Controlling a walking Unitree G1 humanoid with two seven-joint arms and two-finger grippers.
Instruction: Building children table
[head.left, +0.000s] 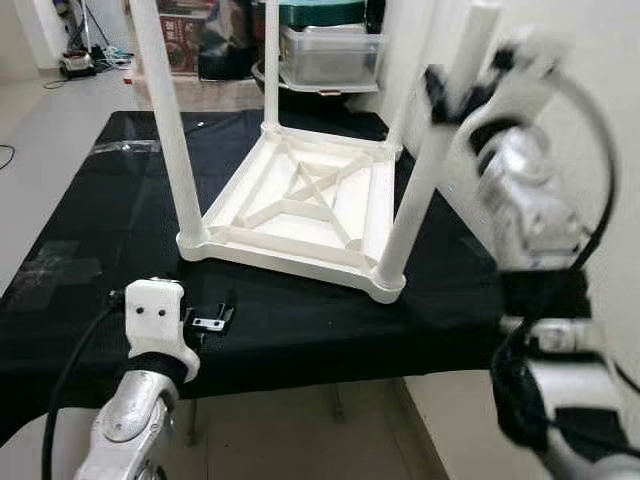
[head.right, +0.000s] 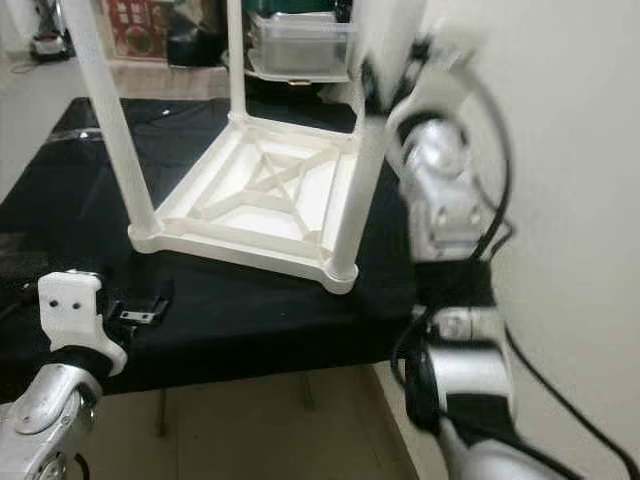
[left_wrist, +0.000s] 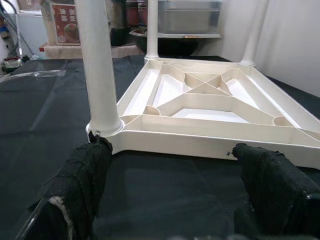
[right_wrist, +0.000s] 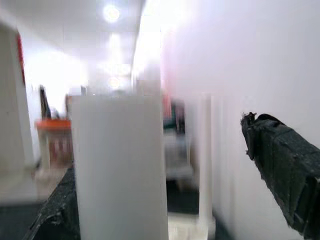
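Observation:
A white plastic children's table (head.left: 300, 205) lies upside down on a black-covered tabletop (head.left: 100, 230), its legs pointing up. My right gripper (head.left: 458, 95) is raised at the upper part of the near right leg (head.left: 415, 200). It is open, and in the right wrist view the leg (right_wrist: 120, 165) stands between its fingers (right_wrist: 280, 165), close to one of them. My left gripper (head.left: 210, 320) rests at the front edge of the cloth, open and holding nothing. Its fingers (left_wrist: 85, 175) point at the upturned table's near left corner, where the near left leg (left_wrist: 97, 65) rises.
Stacked storage bins (head.left: 325, 45) and boxes stand on the floor behind the tabletop. A white wall (head.left: 600, 60) runs close along the right side. Patches of clear tape (head.left: 55, 265) lie on the cloth at the left. Bare floor (head.left: 40, 120) lies to the left.

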